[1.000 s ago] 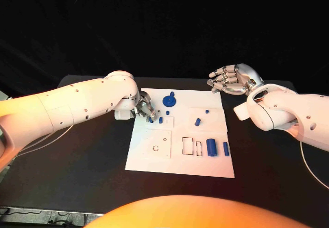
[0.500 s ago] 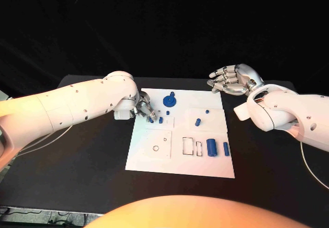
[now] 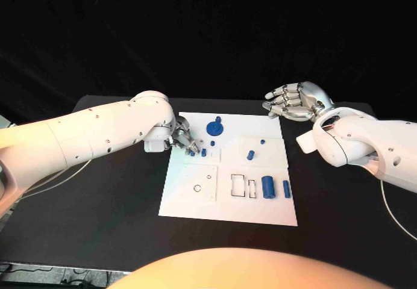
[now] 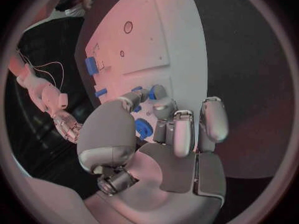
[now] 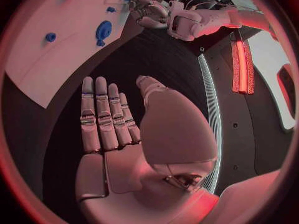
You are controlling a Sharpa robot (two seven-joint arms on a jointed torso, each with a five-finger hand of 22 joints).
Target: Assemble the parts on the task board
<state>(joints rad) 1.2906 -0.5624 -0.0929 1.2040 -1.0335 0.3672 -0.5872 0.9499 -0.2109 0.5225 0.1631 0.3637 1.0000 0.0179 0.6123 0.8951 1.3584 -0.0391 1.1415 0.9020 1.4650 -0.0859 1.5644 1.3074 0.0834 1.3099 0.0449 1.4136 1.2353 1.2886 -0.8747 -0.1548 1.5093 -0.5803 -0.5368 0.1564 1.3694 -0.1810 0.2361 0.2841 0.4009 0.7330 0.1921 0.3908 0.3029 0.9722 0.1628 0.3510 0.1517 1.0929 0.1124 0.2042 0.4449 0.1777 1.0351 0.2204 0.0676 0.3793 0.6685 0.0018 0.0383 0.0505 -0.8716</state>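
The left hand is pinching a small blue peg at the task board's left edge and should be keeping it upright over its hole, while the right hand is hovering spread and empty beyond the far corner.

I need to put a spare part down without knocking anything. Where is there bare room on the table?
The black table is bare along the white board's left side below the left hand, and along its near edge. It is crowded where that hand's fingers meet small blue pegs, and around the blue blocks near the board's right edge.
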